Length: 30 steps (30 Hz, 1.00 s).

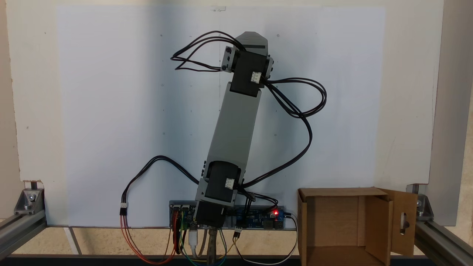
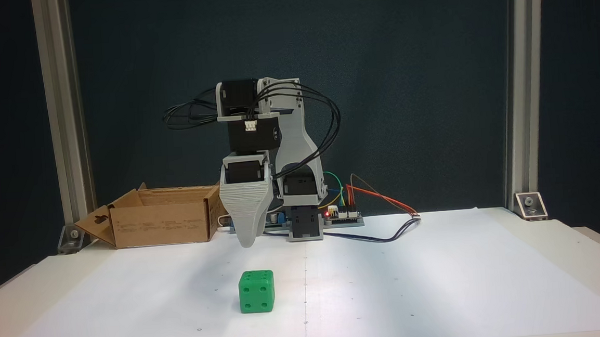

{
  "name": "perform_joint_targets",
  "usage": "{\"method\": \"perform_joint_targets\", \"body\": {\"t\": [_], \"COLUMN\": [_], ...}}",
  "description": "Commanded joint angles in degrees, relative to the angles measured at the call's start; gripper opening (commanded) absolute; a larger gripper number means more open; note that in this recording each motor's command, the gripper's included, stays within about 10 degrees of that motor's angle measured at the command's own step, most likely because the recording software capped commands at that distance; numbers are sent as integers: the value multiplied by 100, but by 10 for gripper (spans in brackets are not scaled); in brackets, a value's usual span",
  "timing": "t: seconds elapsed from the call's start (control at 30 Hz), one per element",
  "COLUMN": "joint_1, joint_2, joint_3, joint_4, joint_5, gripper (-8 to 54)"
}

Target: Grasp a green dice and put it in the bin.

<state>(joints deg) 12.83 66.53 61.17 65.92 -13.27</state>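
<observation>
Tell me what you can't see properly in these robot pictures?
- The green dice: its back and underside face away from a fixed view.
- The gripper: one grey tip shows, so open or shut is unclear.
- The bin: the bottom edge cuts off one of its walls.

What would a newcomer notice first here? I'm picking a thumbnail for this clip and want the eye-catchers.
The bright green dice stands alone on the white sheet in the front fixed view, the one spot of strong colour. Behind it and higher, the grey-and-black arm hangs its gripper tip-down, trailing loops of black cable. The open brown cardboard box sits at the back left in that view, and at the bottom right in the view from above.
</observation>
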Motion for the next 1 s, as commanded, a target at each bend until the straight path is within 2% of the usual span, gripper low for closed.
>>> {"method": "perform_joint_targets", "body": {"t": [0.0, 0.33, 0.97], "joint_1": [0, -35, -35], "joint_2": [62, 62, 35], "joint_3": [-343, -167, 1362], "joint_4": [0, -53, -1652], "joint_5": [-316, -308, -308], "gripper": [442, 441, 440]}}
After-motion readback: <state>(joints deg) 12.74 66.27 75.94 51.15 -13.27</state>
